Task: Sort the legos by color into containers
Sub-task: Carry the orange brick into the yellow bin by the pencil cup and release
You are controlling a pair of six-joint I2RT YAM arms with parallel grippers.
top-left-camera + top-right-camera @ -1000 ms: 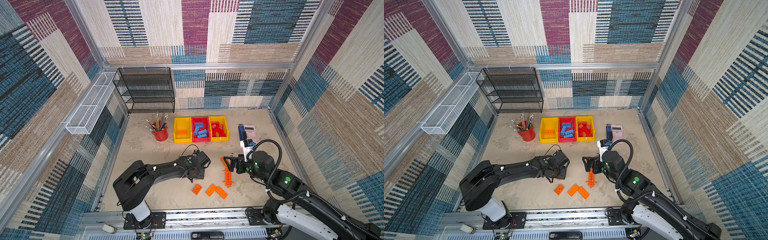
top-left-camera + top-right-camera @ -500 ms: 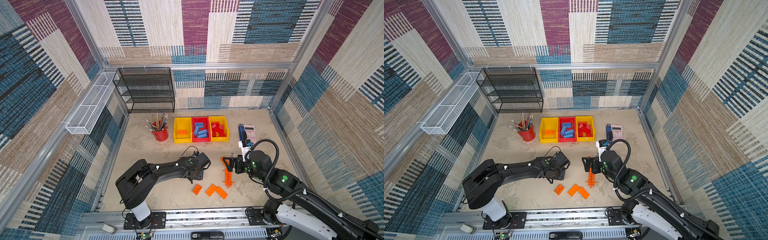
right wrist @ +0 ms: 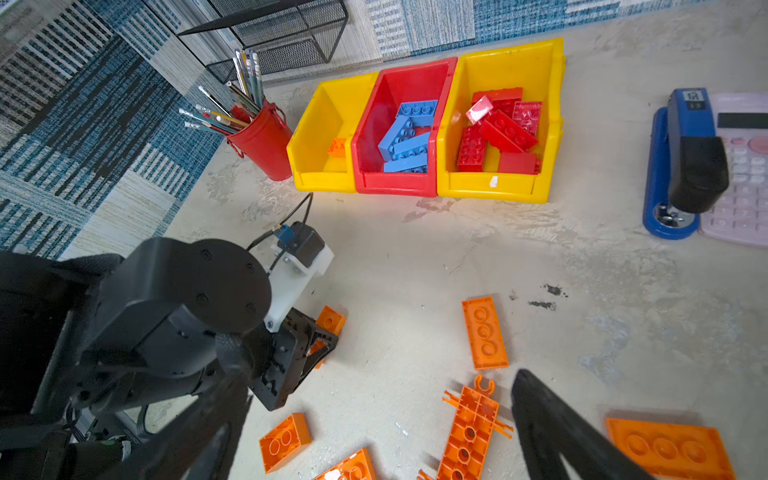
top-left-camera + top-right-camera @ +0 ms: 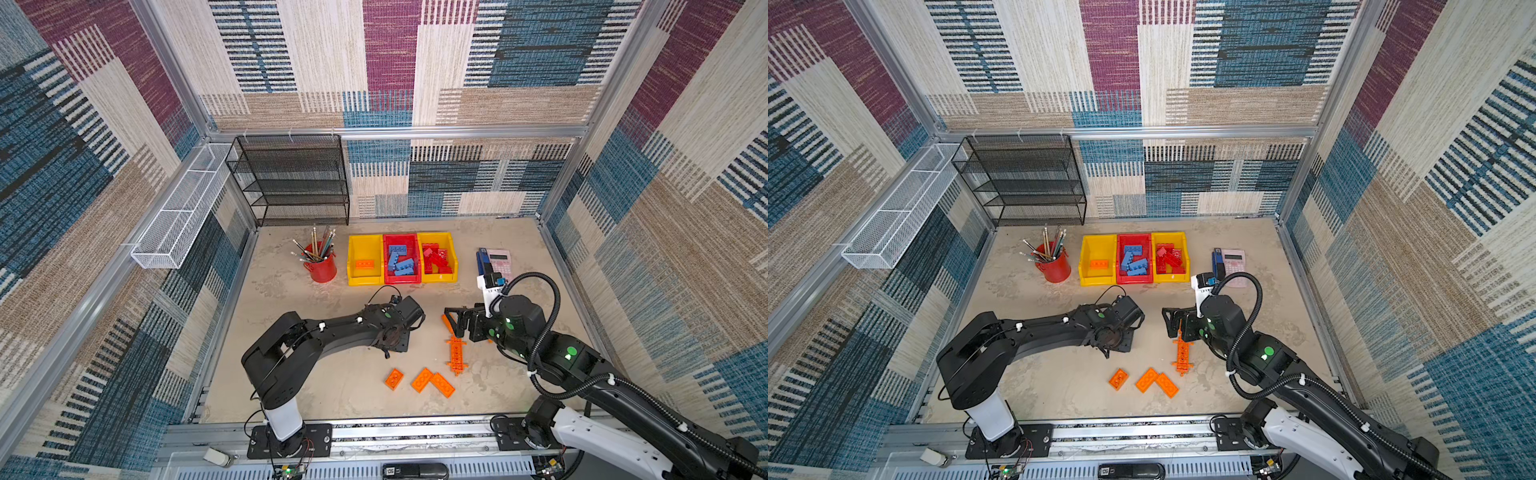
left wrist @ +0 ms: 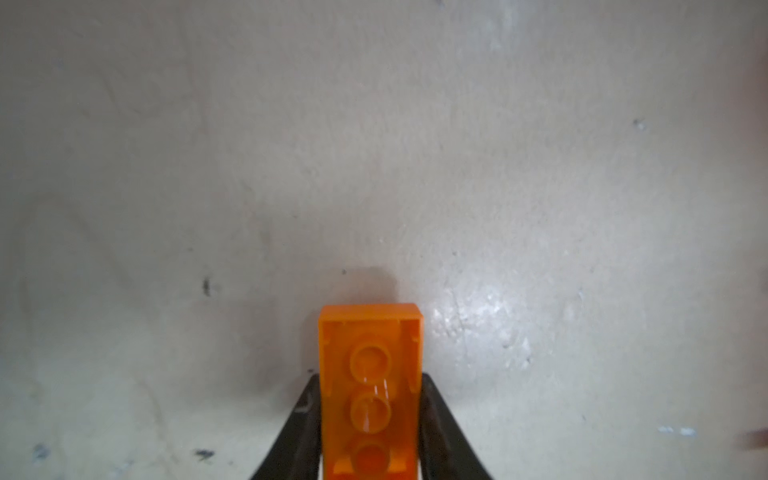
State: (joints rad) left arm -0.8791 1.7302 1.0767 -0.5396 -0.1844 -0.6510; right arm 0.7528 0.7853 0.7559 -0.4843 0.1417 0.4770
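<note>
My left gripper is shut on an orange lego brick, held low over the table; in both top views its wrist hides the jaws. Over the long orange tabbed piece my right gripper stands open and holds nothing. Three loose orange bricks lie near the front. At the back stand three containers. The left yellow bin has one orange brick, the red bin has blue bricks, and the right yellow bin has red bricks.
A red pencil cup stands left of the bins. A black wire shelf is at the back wall and a white wire basket hangs on the left wall. A blue stapler and pink calculator lie at the right.
My left gripper's jaws have closed on the orange brick. The right arm has shifted only slightly, its gripper still open.
</note>
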